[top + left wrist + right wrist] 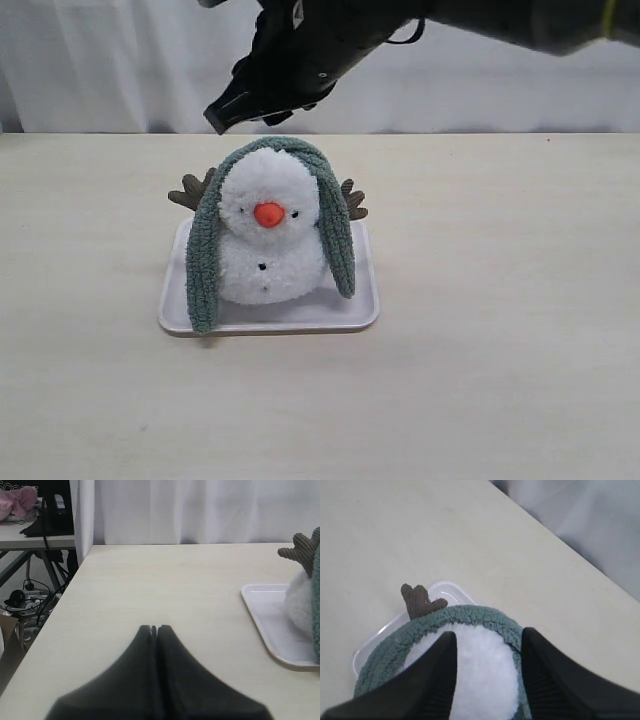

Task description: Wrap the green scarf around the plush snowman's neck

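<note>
The plush snowman sits upright on a white tray at the table's middle, orange nose facing the camera. The green scarf is draped over the back of its head, one end hanging down each side to the tray. My right gripper hovers open above and in front of the head; in the right wrist view its open fingers frame the white head and the scarf. My left gripper is shut on nothing, over bare table left of the tray.
Brown twig arms stick out behind the scarf on both sides. A white curtain hangs behind the table. In the left wrist view the table's left edge drops to cables and a side table with clutter.
</note>
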